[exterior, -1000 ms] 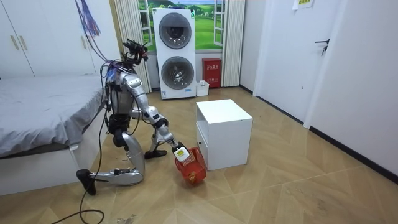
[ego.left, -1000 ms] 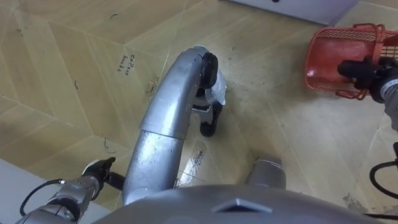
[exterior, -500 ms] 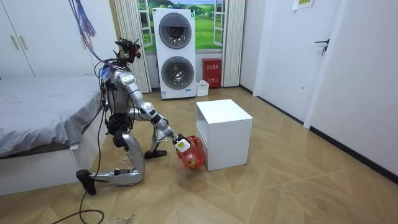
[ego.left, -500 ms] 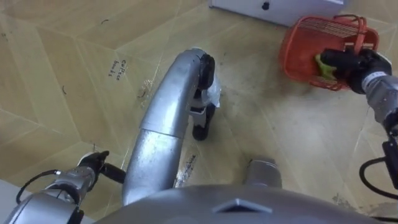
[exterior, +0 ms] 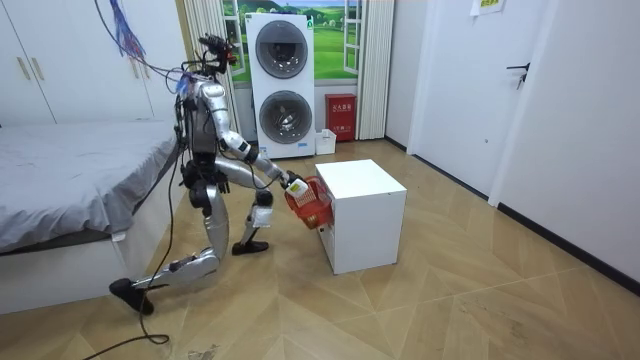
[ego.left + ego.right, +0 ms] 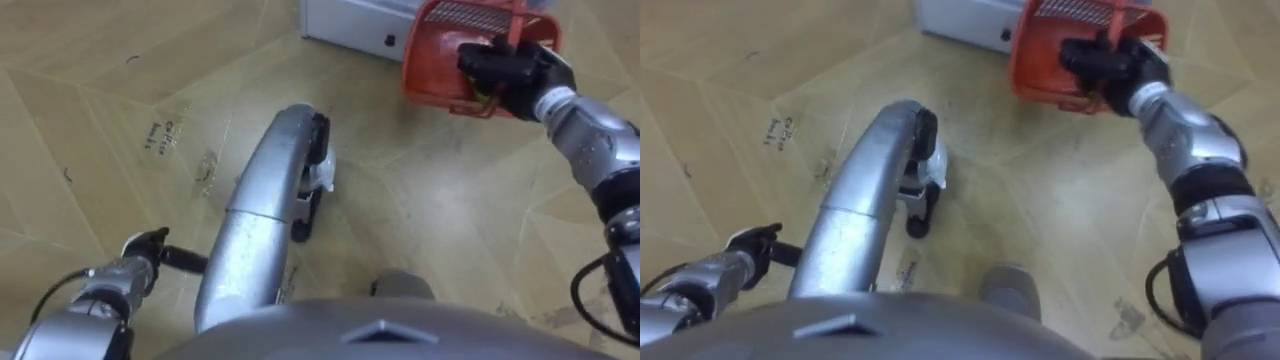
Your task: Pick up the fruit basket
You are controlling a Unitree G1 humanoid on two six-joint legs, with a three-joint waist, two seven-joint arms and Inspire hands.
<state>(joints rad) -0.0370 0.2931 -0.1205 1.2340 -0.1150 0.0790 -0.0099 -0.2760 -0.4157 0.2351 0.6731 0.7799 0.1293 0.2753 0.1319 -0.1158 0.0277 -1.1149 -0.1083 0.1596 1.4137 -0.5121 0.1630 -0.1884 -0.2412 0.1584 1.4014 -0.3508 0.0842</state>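
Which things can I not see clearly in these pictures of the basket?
Contents of the fruit basket: left eye view, hidden by the right hand and the basket's wall.
Basket's far rim: both eye views, cut off by the top edge.
Grip: room view, too small.

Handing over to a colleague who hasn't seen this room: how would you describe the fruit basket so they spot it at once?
Find the white cabinet in the middle of the wooden floor. At its corner nearest the robot, the fruit basket hangs off the floor, gripped by the right robot hand. It is the one red mesh thing there.
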